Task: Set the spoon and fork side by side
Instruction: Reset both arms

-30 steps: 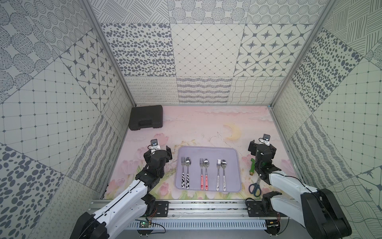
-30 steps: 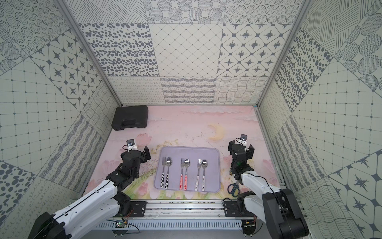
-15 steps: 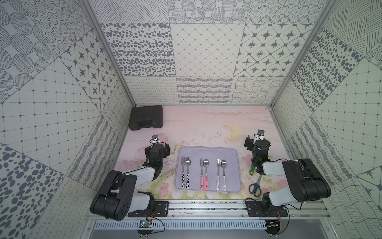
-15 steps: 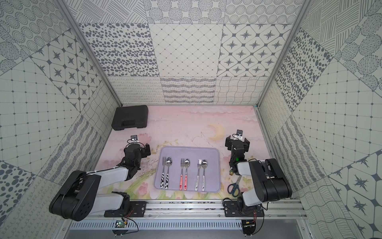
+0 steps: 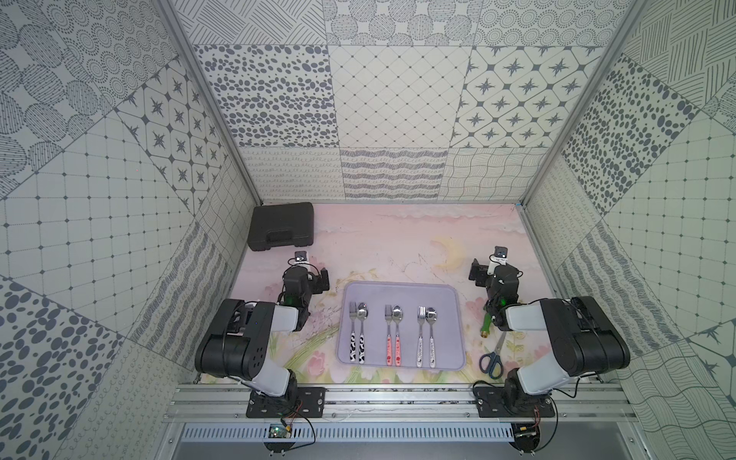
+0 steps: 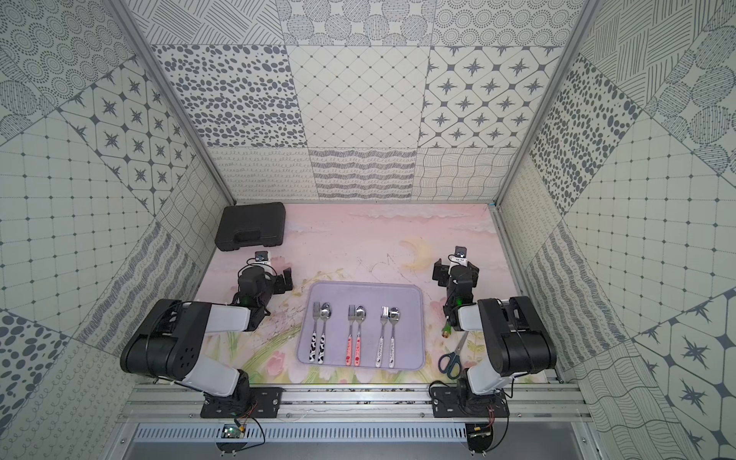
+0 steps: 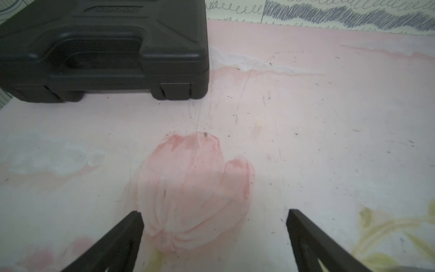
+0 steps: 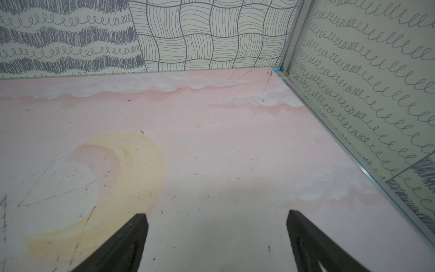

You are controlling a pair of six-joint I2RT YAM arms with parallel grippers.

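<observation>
The pink painted tabletop (image 5: 398,247) before me is carrying a lavender tray (image 5: 402,288) near its front edge. A black case (image 5: 280,225) is lying well behind the tray, to its left. Blue-handled scissors (image 5: 496,352) and a small green item (image 5: 486,324) are lying just right of the tray.

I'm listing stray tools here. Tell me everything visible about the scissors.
The scissors are small: two dark blue handle loops, plastic by the look, and slim grey blades, shut. They lie flat on the painted table, to the robot's right of the lavender tray and apart from it, handles nearer the robot, blades slanting away. Nothing holds them.
</observation>
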